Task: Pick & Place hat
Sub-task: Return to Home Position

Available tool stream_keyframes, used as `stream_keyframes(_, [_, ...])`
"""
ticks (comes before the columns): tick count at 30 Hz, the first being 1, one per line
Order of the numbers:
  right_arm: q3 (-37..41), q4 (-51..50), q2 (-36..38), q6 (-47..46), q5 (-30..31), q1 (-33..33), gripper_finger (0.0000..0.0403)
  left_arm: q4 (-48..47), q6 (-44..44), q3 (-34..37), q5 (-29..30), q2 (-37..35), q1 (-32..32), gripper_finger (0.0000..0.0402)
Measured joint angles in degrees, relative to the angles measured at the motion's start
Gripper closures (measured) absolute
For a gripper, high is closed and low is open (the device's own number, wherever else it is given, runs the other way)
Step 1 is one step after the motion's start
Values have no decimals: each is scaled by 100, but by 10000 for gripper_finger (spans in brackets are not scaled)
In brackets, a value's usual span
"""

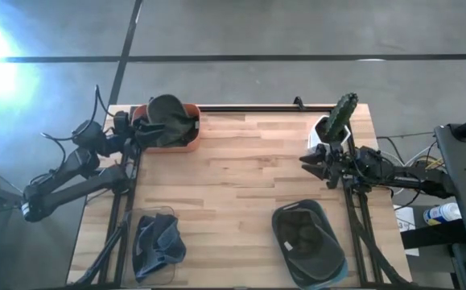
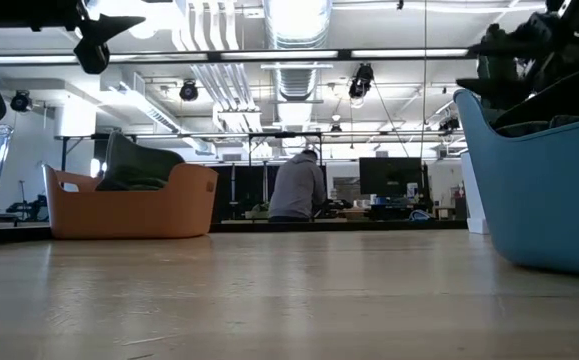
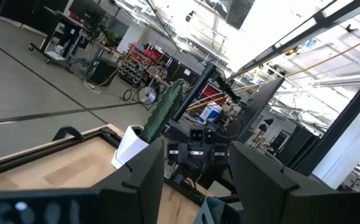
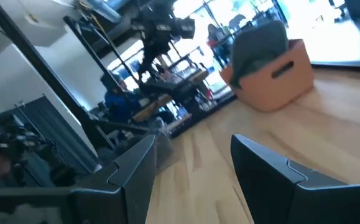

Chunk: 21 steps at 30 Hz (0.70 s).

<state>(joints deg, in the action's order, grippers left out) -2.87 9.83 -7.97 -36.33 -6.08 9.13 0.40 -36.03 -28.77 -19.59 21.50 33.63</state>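
A dark green hat [image 1: 168, 113] lies in the orange basket [image 1: 186, 138] at the table's far left corner; both also show in the low view, hat [image 2: 137, 165] and basket [image 2: 169, 205], and in the right wrist view, hat [image 4: 262, 45]. My left gripper [image 1: 142, 127] is open at the basket's left rim, with nothing between its fingers [image 3: 195, 180]. My right gripper [image 1: 309, 159] is open above the table's right side and points toward the left, with an empty gap [image 4: 192, 168]. Another dark hat [image 1: 301, 229] lies in the blue bin [image 1: 329, 270].
A cactus in a white pot [image 1: 337, 121] stands at the far right corner, close to my right arm. A clear container [image 1: 156, 246] with dark cloth sits near the left front edge. Bare wood [image 1: 241, 169] lies between the containers. A person [image 2: 299, 190] is far behind the table.
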Motion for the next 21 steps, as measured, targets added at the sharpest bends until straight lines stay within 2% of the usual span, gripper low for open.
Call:
stream_keyframes(10, [224, -560, 24, 45, 7, -31, 199, -6, -1, 21, 15, -5, -107, 227])
stream_keyframes(14, [236, -839, 329, 49, 77, -319, 199, 6, 0, 69, 10, -146, -376, 227])
stream_keyframes(21, [231, -737, 798, 48, 113, -970, 199, -13, -2, 216, 31, -327, -681, 227])
